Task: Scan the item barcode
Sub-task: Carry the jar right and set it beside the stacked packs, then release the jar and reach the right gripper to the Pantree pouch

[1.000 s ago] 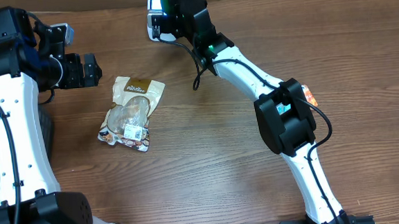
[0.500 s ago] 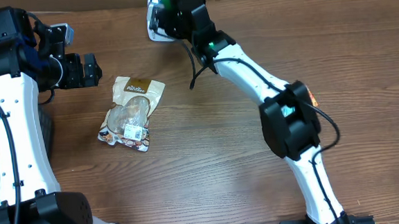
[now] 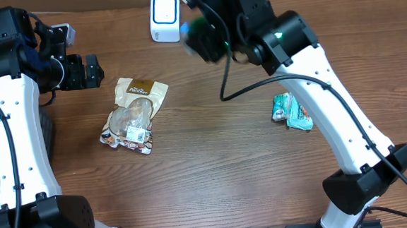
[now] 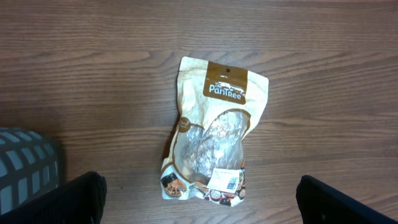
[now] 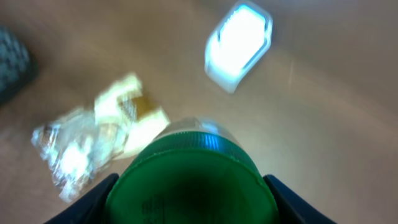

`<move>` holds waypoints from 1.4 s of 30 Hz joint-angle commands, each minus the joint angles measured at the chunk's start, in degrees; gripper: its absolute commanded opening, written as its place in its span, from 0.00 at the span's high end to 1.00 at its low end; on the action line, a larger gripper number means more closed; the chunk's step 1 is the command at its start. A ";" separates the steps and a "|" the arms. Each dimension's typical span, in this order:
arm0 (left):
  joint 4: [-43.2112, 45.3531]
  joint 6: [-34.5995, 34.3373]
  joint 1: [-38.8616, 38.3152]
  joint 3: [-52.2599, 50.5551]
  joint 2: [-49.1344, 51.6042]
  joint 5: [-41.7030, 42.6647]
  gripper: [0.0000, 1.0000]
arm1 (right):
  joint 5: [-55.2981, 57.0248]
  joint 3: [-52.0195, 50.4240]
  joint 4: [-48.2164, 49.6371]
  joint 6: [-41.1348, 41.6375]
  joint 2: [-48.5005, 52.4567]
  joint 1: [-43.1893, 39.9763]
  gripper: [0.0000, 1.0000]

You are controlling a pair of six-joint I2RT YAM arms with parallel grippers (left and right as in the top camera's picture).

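Now: right claw holds a green-lidded container near the scanner

Seen from above, the right claw is raised over the far part of the brown wooden table, motion-blurred. It is clamped on a round container with a green plastic lid. In the right wrist view the lid fills the lower frame, with a dark finger pressed at each side. What lies below the lid cannot be made out.

Just beside the claw, toward the robot's left, stands a small white box-shaped scanner with a glowing blue-white face, apart from the container.

The left claw hangs at the table's left edge with its fingers spread wide, holding nothing. Below it, flat on the wood, lies a tan and brown snack pouch with a clear window. Its printed top faces away from the robot, and a small white label sits near its bottom edge. A grey gridded object shows at the left of that wrist view.

A teal wrapped packet lies on the table's right side, well apart from the pouch.
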 commanded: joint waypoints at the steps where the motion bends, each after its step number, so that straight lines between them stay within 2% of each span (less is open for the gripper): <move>1: 0.04 1.27 -0.37 0.90 -0.66 0.46 0.00 | -0.72 -1.53 -9.31 10.54 2.71 -1.42 0.49; 4: 0.04 1.27 -0.37 0.90 -0.66 0.46 0.00 | -0.68 -5.38 -13.46 11.41 4.44 -2.23 0.51; 7: 0.07 1.27 -0.37 0.90 -0.66 0.46 0.00 | 1.99 -15.69 -10.97 14.45 6.45 -4.55 0.51; 11: 0.07 1.27 -0.37 0.90 -0.66 0.46 0.00 | 3.58 -21.46 -8.13 16.55 7.23 -8.63 0.53; 15: 0.07 1.27 -0.37 0.90 -0.66 0.46 0.00 | 3.91 -22.23 -8.63 16.50 7.23 -12.83 0.57; 22: 0.04 1.27 -0.37 0.90 -0.66 0.46 0.00 | 7.26 -22.88 -6.16 16.48 7.54 -18.16 0.54; 29: 0.04 1.27 -0.37 0.90 -0.66 0.46 0.01 | 7.30 -25.59 -3.02 16.46 7.54 -18.64 0.49; 31: 0.07 1.25 -0.37 0.90 -0.66 0.46 0.00 | 7.48 -25.59 -3.52 16.41 7.54 -18.64 0.44; 33: 0.04 1.27 -0.37 0.90 -0.66 0.46 0.00 | 7.45 -25.59 -4.26 16.26 7.54 -18.64 0.28; 38: 0.04 1.27 -0.37 0.90 -0.66 0.46 0.00 | 7.48 -23.15 -7.72 16.22 7.48 -18.64 0.00; 42: 0.04 1.27 -0.37 0.90 -0.66 0.46 0.00 | 7.37 -16.81 -13.22 16.06 7.37 -18.62 0.00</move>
